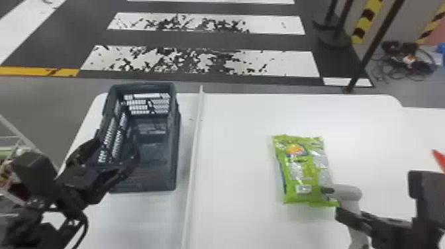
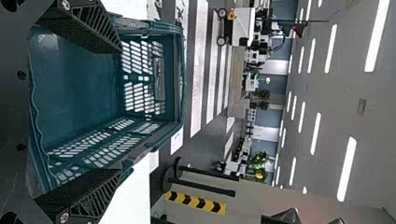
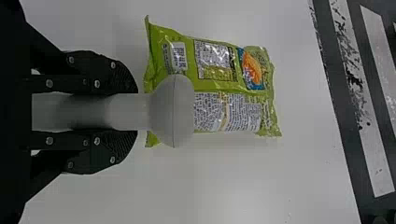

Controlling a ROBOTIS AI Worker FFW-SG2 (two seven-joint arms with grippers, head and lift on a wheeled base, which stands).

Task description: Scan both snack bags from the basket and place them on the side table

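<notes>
Biggest: dark floor w/ wide white stripes (image 1: 271, 63), running behind the table. Next, the long white table w/ rounded corners (image 1: 231, 159); another white surface (image 1: 427, 125) shows at its far R side.

On the table's L part: deep dark-teal plastic basket w/ slotted walls (image 1: 173, 159), upright, long side running away from the robot. Just R of it, a narrow white raised strip (image 1: 195, 149), approx. parallel to the basket.

L gripper (image 1: 116, 150) is at the basket's near L part; L wrist view has its two black fingers spread wide apart, nothing btwn them, w/ basket interior showing in the gap.

R gripper (image 1: 352, 217) is over the table's R part, near the bag's near R corner. Its fingers are closed on the handle of a light-grey plastic scanner w/ rounded head (image 1: 351, 192), one finger each side, head sticking out past the tips.

Smaller: shiny lime-green foil snack bag w/ orange pic (image 1: 299, 172), lying flat on the table R of the strip, well apart from the basket, label side up, w/ white barcode patch (image 1: 303, 188) at its near end. Scanner head is by the bag's near R corner; can't tell if they touch.

Smallest: red piece (image 1: 439, 159) at head view's R edge, cut off, can't tell what.
</notes>
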